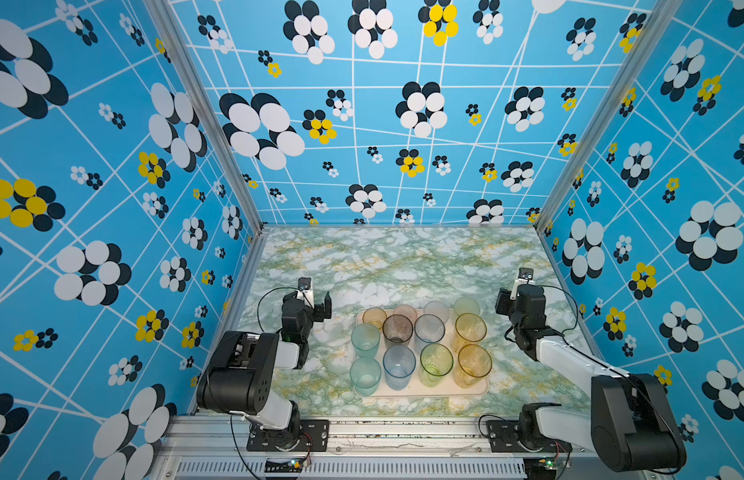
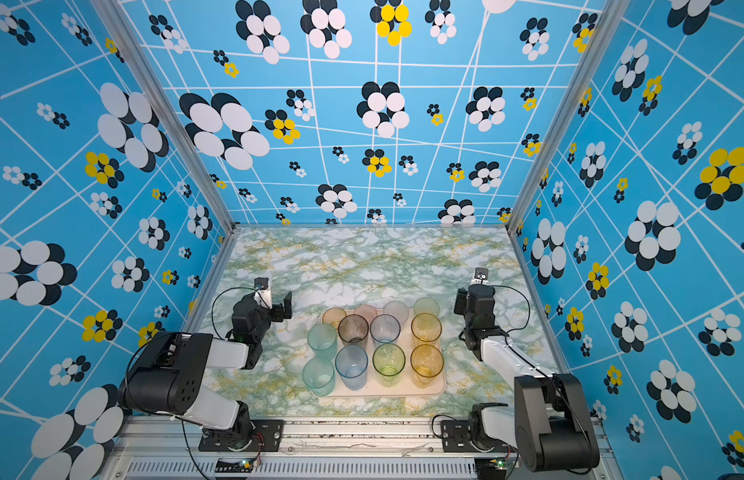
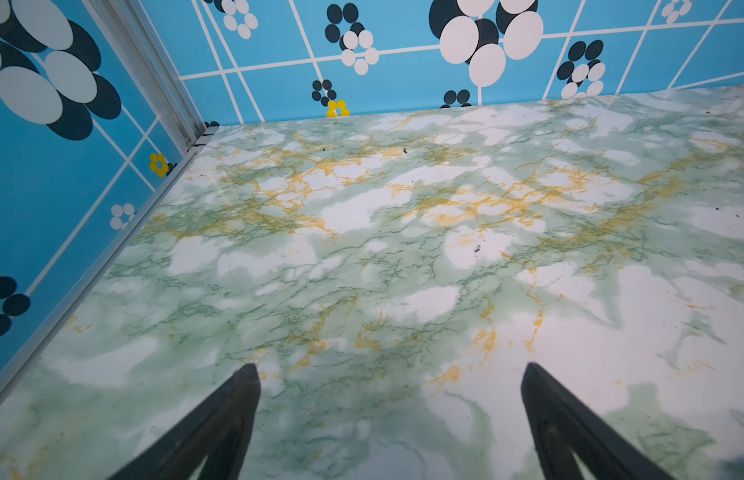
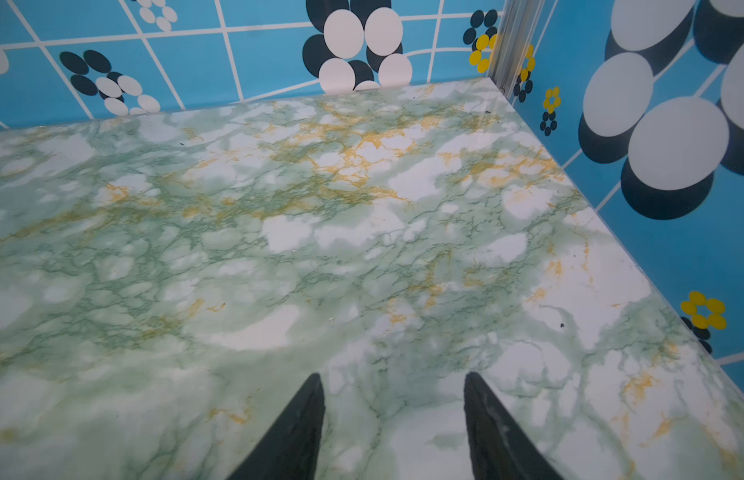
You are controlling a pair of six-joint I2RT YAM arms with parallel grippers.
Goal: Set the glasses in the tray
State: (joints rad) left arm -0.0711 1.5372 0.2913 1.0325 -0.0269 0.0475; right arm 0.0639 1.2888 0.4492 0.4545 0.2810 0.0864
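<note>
Glasses (image 1: 399, 365) upright, mouths up

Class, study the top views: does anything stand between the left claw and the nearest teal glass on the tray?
Nothing visible does. The left claw, open and empty, is apart from the teal glass at the tray's left edge, with only bare marbled tabletop between them.

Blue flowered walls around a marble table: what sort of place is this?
Probably a robot test booth: two robot arms bolted to a metal rail, wallpapered panels boxing in the table.
</note>
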